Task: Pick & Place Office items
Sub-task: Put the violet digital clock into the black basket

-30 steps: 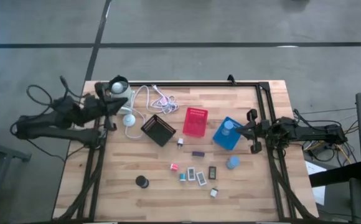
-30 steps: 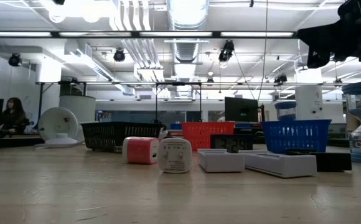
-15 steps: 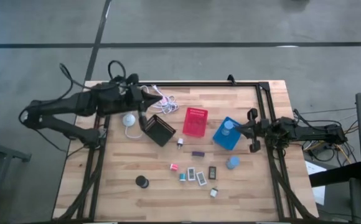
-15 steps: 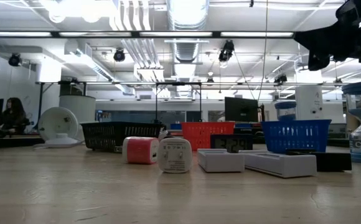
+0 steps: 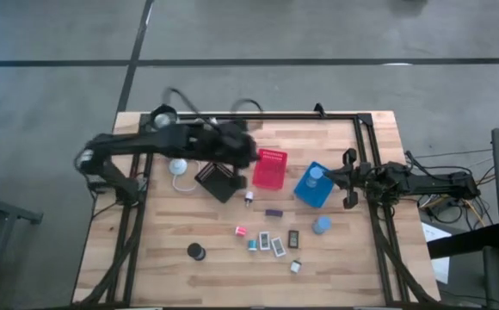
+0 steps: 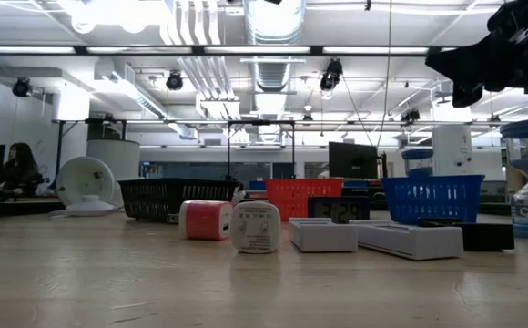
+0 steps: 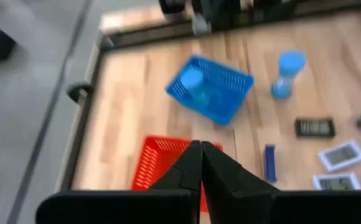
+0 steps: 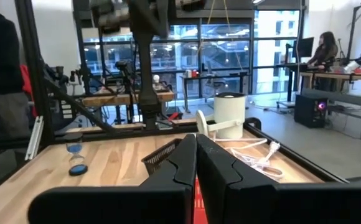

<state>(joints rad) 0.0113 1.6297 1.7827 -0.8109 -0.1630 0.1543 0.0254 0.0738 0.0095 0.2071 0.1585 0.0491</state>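
My left gripper [image 5: 251,157], fingers pressed together and empty, hangs just beside the red bin [image 5: 270,169]. The office items [image 5: 271,240] lie scattered on open wood in front of that bin. My right gripper [image 5: 335,176], also pressed together, waits beyond the blue bin [image 5: 314,185], near the table's edge.

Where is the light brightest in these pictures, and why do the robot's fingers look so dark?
Low view: the ceiling lamps glare at the top. Right wrist view: the big bright windows behind make the shut right gripper look like a dark shape. High view: soft, even light falls on the table, with hardly any shadows.
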